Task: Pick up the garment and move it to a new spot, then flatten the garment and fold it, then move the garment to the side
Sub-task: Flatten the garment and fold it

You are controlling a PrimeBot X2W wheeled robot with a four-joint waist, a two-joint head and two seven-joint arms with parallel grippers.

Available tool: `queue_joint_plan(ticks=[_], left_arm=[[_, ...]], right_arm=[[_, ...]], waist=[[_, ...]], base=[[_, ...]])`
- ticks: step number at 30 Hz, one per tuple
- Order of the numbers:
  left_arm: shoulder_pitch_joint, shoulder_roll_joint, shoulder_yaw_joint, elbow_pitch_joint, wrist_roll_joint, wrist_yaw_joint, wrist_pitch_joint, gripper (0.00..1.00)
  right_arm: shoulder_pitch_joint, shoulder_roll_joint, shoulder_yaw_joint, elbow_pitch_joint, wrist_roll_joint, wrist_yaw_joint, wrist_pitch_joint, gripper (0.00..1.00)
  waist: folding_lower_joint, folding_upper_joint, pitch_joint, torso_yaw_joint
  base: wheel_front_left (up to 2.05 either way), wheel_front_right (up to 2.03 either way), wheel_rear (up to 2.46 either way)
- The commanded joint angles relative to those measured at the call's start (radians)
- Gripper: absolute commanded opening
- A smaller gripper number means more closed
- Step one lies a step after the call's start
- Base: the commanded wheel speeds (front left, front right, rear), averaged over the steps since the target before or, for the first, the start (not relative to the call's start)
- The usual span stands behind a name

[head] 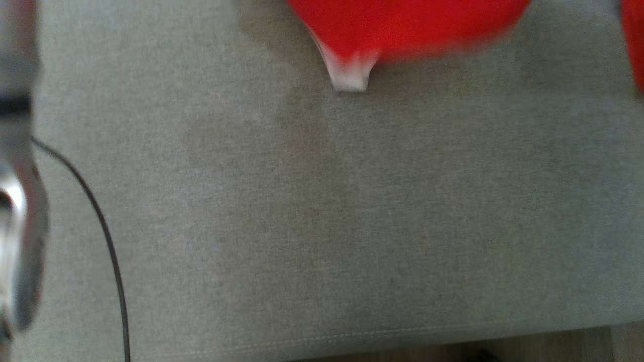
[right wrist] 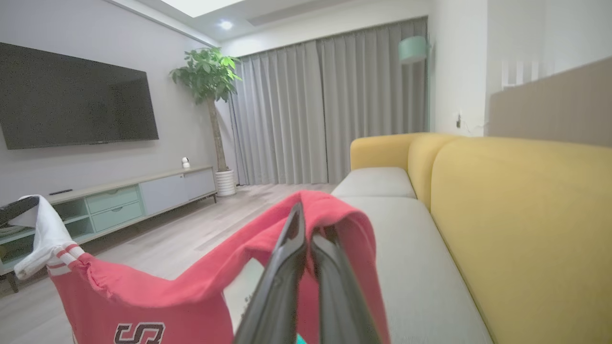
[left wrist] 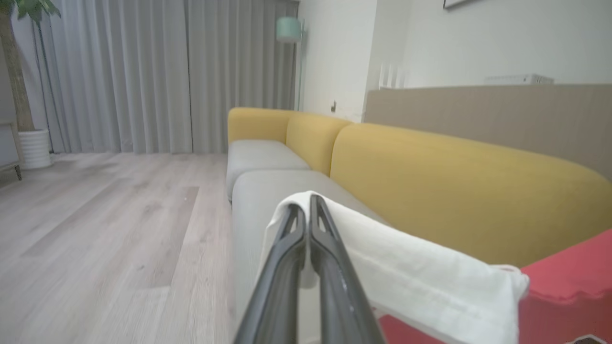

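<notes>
In the head view we see the jersey (head: 402, 25) as a blurred red mass at the top edge. A white-trimmed corner of it hangs over the grey seat cushion (head: 322, 211), and we cannot tell whether it touches. Most of the cushion below it is bare. A pale forearm (head: 20, 241) and a thin black cable (head: 100, 221) run down the left edge.

In the left wrist view, the left gripper (left wrist: 306, 203) has its two dark fingers pressed together on the folded edge of the white sleeve (left wrist: 420, 272). The sleeve stretches away to the red body at the lower right. The yellow backrest (left wrist: 454, 191) lies beyond it, and the wooden floor (left wrist: 95, 229) is to the left.

In the right wrist view, the right gripper (right wrist: 308, 224) is clamped on a fold of the red cloth, which drapes over its tips. From there the jersey sags in a curve towards the sleeve at the far left, and dark lettering shows at the bottom. A television (right wrist: 71, 95) hangs on the far wall.

We judge this to be the first step: the garment is up off the sofa, slung between both arms and on its way to a new spot. The next move calls for us to lower both arms together over the bare cushion. We should keep them spread so the cloth lands open rather than bunched, and only then let go to flatten it.
</notes>
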Motion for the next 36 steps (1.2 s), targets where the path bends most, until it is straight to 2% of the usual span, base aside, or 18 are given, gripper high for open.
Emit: queue_joint_plan(ticks=[1, 4, 11, 18, 22, 28, 33, 36], left_arm=[[-0.139, 0.024, 0.04, 0.019, 0.001, -0.005, -0.039, 0.0], [-0.284, 0.031, 0.01, 0.089, 0.05, -0.015, -0.087, 0.0], [-0.518, 0.017, 0.045, 0.233, 0.035, -0.002, -0.132, 0.0], [-0.678, -0.001, 0.034, 0.372, 0.046, 0.007, -0.149, 0.0], [-0.691, -0.014, 0.027, 0.438, 0.036, -0.012, -0.158, 0.0], [-0.625, -0.005, 0.029, 0.526, 0.005, -0.044, -0.189, 0.0], [-0.538, 0.005, 0.001, 0.568, -0.011, -0.065, -0.203, 0.0], [-0.469, 0.002, -0.028, 0.564, -0.046, -0.068, -0.167, 0.0]], right_arm=[[-0.122, -0.014, 0.023, 0.017, 0.009, -0.001, -0.027, 0.0], [-0.281, -0.021, 0.084, 0.074, 0.004, -0.001, -0.048, 0.0], [-0.53, -0.019, 0.156, 0.204, 0.031, -0.001, -0.093, 0.0], [-0.687, -0.025, 0.258, 0.327, 0.078, -0.001, -0.099, 0.0], [-0.686, -0.033, 0.333, 0.343, 0.135, -0.001, -0.108, 0.0], [-0.598, -0.061, 0.436, 0.338, 0.248, -0.001, -0.143, 0.0], [-0.499, -0.103, 0.528, 0.302, 0.336, -0.001, -0.152, 0.0], [-0.427, -0.131, 0.588, 0.26, 0.4, -0.001, -0.124, 0.0]], waist=[[-0.0004, 0.0, 0.035, 0.012], [-0.0004, 0.0, 0.05, 0.016], [-0.0004, 0.0, 0.067, 0.012], [-0.0004, 0.0, 0.098, 0.029], [-0.0004, 0.0, 0.128, 0.044], [-0.0004, 0.0, 0.141, 0.059], [-0.0004, 0.0, 0.106, 0.075], [-0.0004, 0.0, 0.068, 0.079]], base=[[0.0, 0.0, 0.0], [0.0, 0.0, 0.0], [0.0, 0.0, 0.0], [0.0, 0.0, 0.0], [0.0, 0.0, 0.0], [0.0, 0.0, 0.0], [0.0, 0.0, 0.0], [0.0, 0.0, 0.0]])
